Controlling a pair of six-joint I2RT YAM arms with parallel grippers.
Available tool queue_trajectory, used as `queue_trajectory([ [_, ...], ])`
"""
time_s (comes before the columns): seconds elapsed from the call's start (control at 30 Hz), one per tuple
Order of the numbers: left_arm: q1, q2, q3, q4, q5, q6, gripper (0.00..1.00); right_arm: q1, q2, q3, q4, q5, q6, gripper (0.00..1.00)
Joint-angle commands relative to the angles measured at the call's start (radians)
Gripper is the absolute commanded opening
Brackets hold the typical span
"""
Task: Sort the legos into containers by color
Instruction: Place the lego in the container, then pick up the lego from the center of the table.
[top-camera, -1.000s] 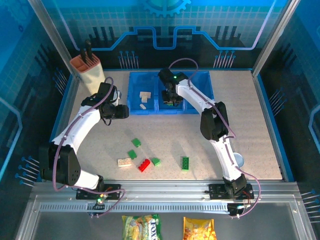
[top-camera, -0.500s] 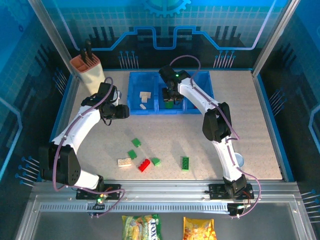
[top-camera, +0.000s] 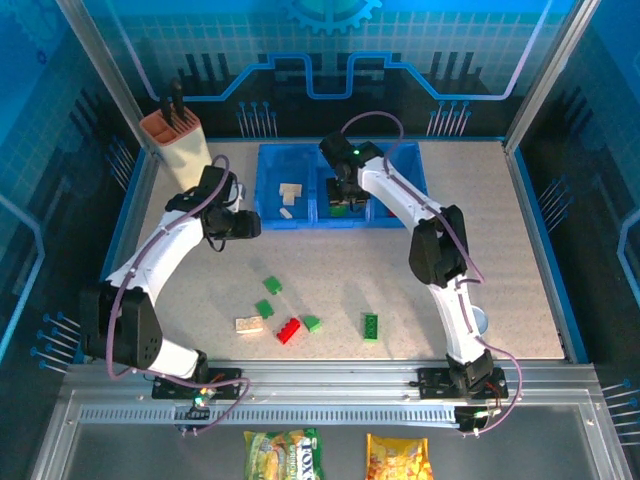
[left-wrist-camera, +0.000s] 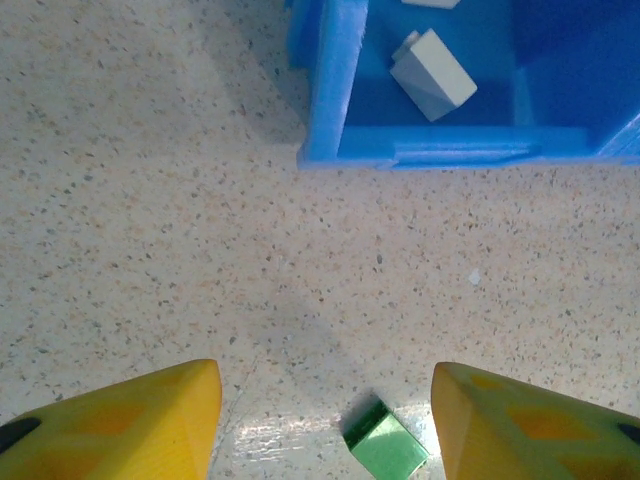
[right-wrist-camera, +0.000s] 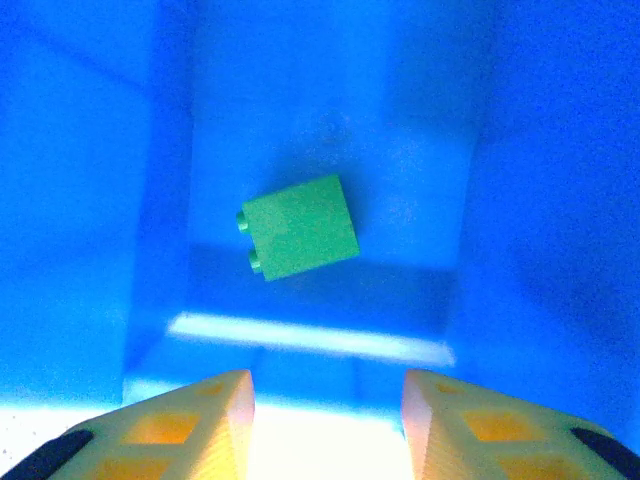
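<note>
Left gripper (left-wrist-camera: 325, 385): jaws partly open, nothing held, hung over table just short of blue containers (left-wrist-camera: 330, 90). Small green lego (left-wrist-camera: 385, 447) lay on table under gap between jaws, nearer right one, untouched. Cream brick (left-wrist-camera: 432, 75) lay in leftmost bin. Loose mid-table: cream lego (top-camera: 248, 324), red lego (top-camera: 289, 330), dark green lego (top-camera: 371, 326). Right gripper (right-wrist-camera: 328, 385): jaws partly open, empty, above middle bin. Green brick (right-wrist-camera: 300, 240) lay on bin floor beyond jaws.
</note>
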Motion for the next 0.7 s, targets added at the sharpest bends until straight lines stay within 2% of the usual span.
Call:
queue_trajectory([
  [0.0,-0.026,0.03,0.019,-0.057,0.021,-0.01,0.59,0.018,-0.125,-0.077,0.001,0.007,-0.002,0.44],
  [0.3,-0.11,0.042,0.055,-0.164,-0.005,-0.054,0.61,0.048,-0.37,-0.406,0.104,0.003,0.039,0.44],
  [0.5,-0.149,0.022,0.003,-0.2,-0.033,-0.173,0.62,0.054,-0.514,-0.572,0.147,0.006,0.05,0.45],
  [0.67,-0.187,-0.011,-0.087,-0.149,-0.058,-0.304,0.62,0.051,-0.594,-0.663,0.158,0.01,0.042,0.45],
])
